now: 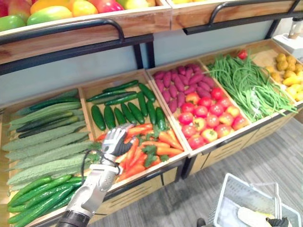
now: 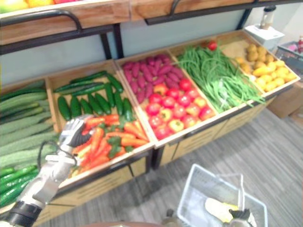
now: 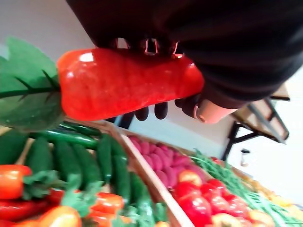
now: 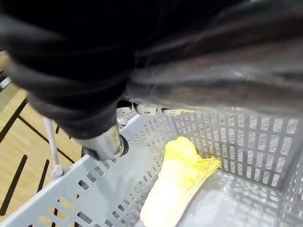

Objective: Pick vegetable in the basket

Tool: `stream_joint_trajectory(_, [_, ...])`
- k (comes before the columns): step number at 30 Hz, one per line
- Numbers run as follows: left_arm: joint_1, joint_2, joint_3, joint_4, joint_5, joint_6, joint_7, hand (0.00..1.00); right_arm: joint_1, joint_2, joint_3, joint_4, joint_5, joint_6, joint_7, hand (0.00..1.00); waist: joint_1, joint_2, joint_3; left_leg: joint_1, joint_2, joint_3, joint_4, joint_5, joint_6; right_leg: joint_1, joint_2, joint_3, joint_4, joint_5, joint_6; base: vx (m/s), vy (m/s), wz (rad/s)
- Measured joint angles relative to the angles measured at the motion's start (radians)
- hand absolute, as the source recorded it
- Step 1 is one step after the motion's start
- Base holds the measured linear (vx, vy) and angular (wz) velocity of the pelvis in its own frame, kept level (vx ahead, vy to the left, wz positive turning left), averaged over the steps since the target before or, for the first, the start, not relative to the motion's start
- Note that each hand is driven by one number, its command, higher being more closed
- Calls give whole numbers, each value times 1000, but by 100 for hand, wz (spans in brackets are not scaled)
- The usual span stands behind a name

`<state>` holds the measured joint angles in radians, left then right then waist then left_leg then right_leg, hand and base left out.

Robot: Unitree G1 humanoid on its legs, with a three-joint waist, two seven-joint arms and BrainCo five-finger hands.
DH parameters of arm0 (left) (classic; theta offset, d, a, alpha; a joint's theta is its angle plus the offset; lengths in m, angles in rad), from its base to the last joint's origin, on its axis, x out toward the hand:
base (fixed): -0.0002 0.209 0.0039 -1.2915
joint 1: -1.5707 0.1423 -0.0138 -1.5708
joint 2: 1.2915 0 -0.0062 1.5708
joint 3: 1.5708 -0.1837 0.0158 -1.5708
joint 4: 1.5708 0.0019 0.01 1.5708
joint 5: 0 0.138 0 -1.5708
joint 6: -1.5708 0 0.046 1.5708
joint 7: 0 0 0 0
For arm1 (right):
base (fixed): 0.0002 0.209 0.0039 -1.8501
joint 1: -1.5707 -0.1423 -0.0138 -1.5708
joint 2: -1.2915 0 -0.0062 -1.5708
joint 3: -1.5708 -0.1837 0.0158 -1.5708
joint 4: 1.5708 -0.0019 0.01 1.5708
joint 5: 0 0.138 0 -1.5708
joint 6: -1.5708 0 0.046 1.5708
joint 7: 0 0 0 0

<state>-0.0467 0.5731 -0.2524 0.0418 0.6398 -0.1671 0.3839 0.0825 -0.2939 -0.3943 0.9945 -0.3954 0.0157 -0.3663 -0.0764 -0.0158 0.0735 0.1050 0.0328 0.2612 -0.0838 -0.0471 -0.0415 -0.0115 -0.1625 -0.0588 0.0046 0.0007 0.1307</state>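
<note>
I am looking down through the robot's head cameras at a sloping row of wooden bins full of vegetables. The left hand (image 1: 116, 142) reaches in from the lower left over the carrots (image 1: 154, 144), which lie in the front half of the second bin. Its own wrist camera shows it closed round one carrot (image 3: 128, 82). The carrot is glossy orange-red with a green leafy top and is pressed against the palm, with the dark fingertips (image 3: 142, 113) curled under it. It is lifted clear of the pile below.

Behind the carrots, in the same bin, lie dark cucumbers (image 1: 128, 112). The bin on the left holds long pale green ridged gourds (image 1: 47, 142). To the right are purple sweet potatoes (image 1: 182, 82) with red and yellow tomatoes (image 1: 208, 118) in front of them. Next comes a spread of green beans (image 1: 246, 85), and then small yellow produce (image 1: 289, 75) at the far right. A shelf above carries mixed fruit (image 1: 57, 12).

The basket (image 1: 232, 191) is pale slotted plastic and sits at the lower right over a grey floor (image 1: 189, 198), well apart from the carrot. A pale yellow leafy cabbage (image 4: 177, 182) lies inside it. The right hand (image 4: 108, 142) is at the basket's rim, and I cannot tell whether its fingers are open or closed.
</note>
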Motion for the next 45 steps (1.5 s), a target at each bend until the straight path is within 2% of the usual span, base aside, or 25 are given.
stream_joint_trajectory(5, [-49,0,-115,-21,-9,-20,-20,100,9,-4,71,-58,-31,-5,7,100,-5,5,-11,3,2,9,8,-4,-2,-6,-2,15,1,3,4,-73,-6,-9])
stream_joint_trajectory(9, [-80,-3,-258,-51,-9,-44,-50,100,26,-27,155,-136,-41,-6,23,100,-7,14,-22,2,4,37,16,-9,-3,-21,2,43,0,6,9,-39,-5,-18])
stream_joint_trajectory(11, [-101,-7,-323,-51,-9,-50,-66,100,31,-41,188,-165,-53,-6,27,100,-19,16,-23,2,4,39,16,-9,-3,-22,2,47,0,8,11,-23,-6,-11])
stream_joint_trajectory(12, [-115,-19,-356,-51,-9,-55,-80,100,32,-46,200,-188,-69,-6,28,100,-28,13,-23,2,3,45,15,-9,-4,-25,3,60,0,9,13,-15,-1,-11])
stream_joint_trajectory(16, [-179,-65,-463,-48,-11,-65,-101,100,44,-50,240,-277,-86,-13,31,100,-33,9,-25,1,0,83,14,-13,-1,-43,7,99,-1,24,17,-16,5,-28])
stream_joint_trajectory(19, [-228,-111,-537,-40,-12,-70,-118,100,52,-51,258,-336,-97,-21,49,100,-55,2,-27,0,-6,88,14,-15,1,-49,3,114,0,28,20,-16,12,-11])
stream_joint_trajectory(21, [-251,-165,-581,10,-17,-72,-124,100,74,-56,279,-399,-105,-26,49,100,-61,1,-28,1,-8,100,15,-18,2,-54,3,127,1,31,22,-31,9,-14])
stream_joint_trajectory(30, [-313,-319,-678,209,-27,-28,-125,100,125,-62,333,-544,-105,-43,50,100,-90,-4,-25,4,-10,129,16,-21,1,-76,7,162,13,34,24,-29,-3,-10])
stream_joint_trajectory(33, [-334,-348,-685,242,-24,-21,-121,100,140,-61,335,-579,-105,-47,50,100,-93,-3,-25,1,-11,141,15,-21,1,-87,8,175,15,37,29,-9,0,-13])
stream_joint_trajectory(37, [-352,-382,-696,301,3,-14,-117,100,166,-57,345,-627,-102,-49,50,100,-114,-3,-25,1,-12,142,14,-21,1,-88,8,176,14,37,29,0,0,0])
stream_joint_trajectory(45, [-364,-452,-734,395,13,5,-109,100,203,-39,345,-679,-94,-51,50,100,-121,-10,-21,1,-11,145,14,-22,-1,-91,8,180,14,37,30,0,0,0])
